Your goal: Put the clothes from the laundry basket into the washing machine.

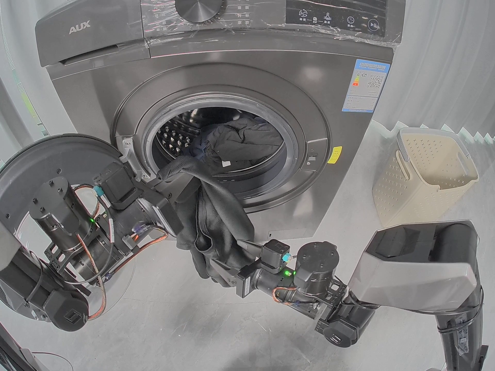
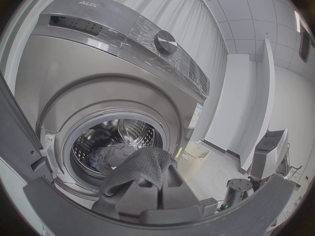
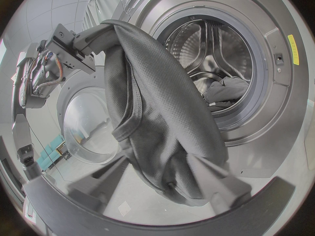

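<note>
Trouble brews at the washing machine (image 1: 309, 104): left gripper (image 1: 172, 179) clamps the dark garment (image 1: 216, 217) at the drum mouth, right gripper (image 1: 221, 274) splayed wide under its hanging tail (mostly outside), which could snag or slump to the floor (image 1: 170, 315).

pale curtain (image 1: 454, 52), grey floor (image 1: 180, 325), ceiling tiles (image 2: 249, 10)

One washer (image 1: 216, 73), with one door (image 1: 51, 155), one dial (image 1: 198, 1), one blue label (image 1: 366, 86) and one yellow sticker (image 1: 334, 154). One basket (image 1: 412, 191). One dark garment (image 1: 216, 217) outside the drum; one heap (image 1: 237, 142) inside, its pieces too tangled to count. Two grippers: left gripper (image 1: 172, 177), right gripper (image 1: 229, 271).
</note>
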### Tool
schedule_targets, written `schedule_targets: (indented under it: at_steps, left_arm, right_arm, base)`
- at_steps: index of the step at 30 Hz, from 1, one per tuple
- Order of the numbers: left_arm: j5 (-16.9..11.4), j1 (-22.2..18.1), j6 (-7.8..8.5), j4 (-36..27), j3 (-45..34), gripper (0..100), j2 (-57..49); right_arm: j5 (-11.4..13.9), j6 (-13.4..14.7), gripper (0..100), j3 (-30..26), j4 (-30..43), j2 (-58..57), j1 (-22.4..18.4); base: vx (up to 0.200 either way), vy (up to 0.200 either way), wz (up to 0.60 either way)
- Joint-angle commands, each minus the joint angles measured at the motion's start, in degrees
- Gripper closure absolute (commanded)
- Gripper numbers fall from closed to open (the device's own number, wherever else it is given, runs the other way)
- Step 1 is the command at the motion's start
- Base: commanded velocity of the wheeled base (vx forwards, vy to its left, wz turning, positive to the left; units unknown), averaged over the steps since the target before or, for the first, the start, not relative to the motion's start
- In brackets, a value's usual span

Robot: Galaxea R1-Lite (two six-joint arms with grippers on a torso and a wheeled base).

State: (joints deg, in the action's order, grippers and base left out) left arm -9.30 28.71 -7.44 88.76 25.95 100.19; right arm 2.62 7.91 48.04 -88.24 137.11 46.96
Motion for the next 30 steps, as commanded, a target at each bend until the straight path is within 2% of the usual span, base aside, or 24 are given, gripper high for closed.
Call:
schedule_targets:
  at_steps: [1, 11, 21, 30]
  left_arm:
    - [0.0, 0.3, -0.03, 0.0, 0.1, 100, -0.1]
    - [0.0, 0.3, -0.03, 0.1, 0.2, 100, 0.2]
    - [0.0, -0.2, -0.03, 0.1, 0.4, 100, 0.5]
    - [0.0, -0.1, -0.03, 0.0, 0.4, 100, 0.4]
  right_arm:
    - [0.1, -0.1, 0, 4.4, 0.2, 4.2, -0.2]
    - [0.2, -0.2, 0, 6.9, 0.0, 5.3, 0.4]
    - [0.1, 0.0, 0, 1.5, -0.1, 1.2, 3.5]
    - [0.1, -0.1, 0, 2.1, 0.0, 0.9, 4.3]
  base:
    - [0.0, 0.0, 0.0]
    - [0.0, 0.0, 0.0]
    - [0.0, 0.0, 0.0]
    - [0.0, 0.0, 0.0]
